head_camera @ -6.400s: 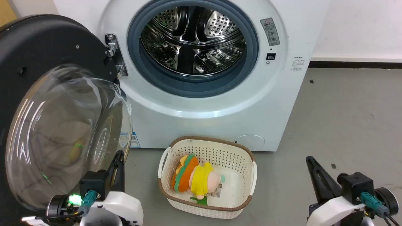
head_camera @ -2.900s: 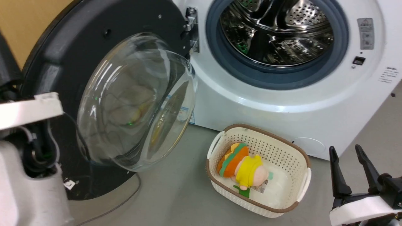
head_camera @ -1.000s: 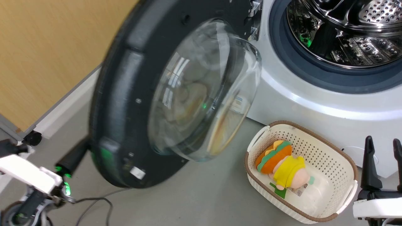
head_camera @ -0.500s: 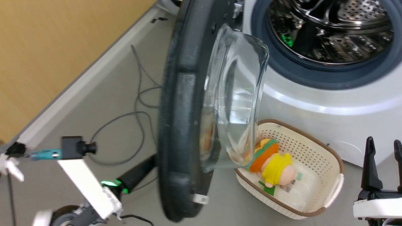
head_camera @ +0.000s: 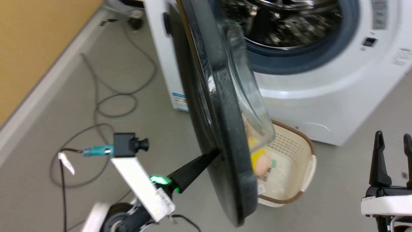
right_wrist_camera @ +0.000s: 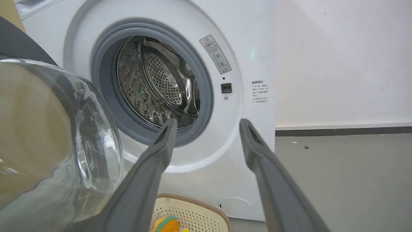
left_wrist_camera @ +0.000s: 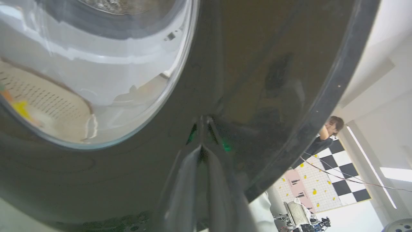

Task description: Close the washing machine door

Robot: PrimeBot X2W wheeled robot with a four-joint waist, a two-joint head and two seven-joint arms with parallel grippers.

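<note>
Swung further round than half a second ago, the washing machine door (head_camera: 225, 112) now shows nearly edge-on in the head view. Its glass bowl faces the drum mouth (head_camera: 289, 35) and hangs over the basket (head_camera: 297, 151) on the floor. The left gripper (head_camera: 213, 154) leans its tips against the door's outer face, low down. The right gripper (head_camera: 392, 141) stands idle at the lower right, well apart from the door.

From the left wrist, the left gripper (left_wrist_camera: 201, 150) has its fingers pressed together, holding nothing, tips touching the glossy black rim of the door (left_wrist_camera: 257, 80).

From the right wrist, the right gripper (right_wrist_camera: 207, 129) is spread and empty. The door's bowl (right_wrist_camera: 64, 145) sits at the left, short of the drum mouth (right_wrist_camera: 154, 87).

The push-shut step looks roughly half done. Next, the left arm probably needs to follow the door's arc round the hinge and finish with firm pressure so the latch catches.
</note>
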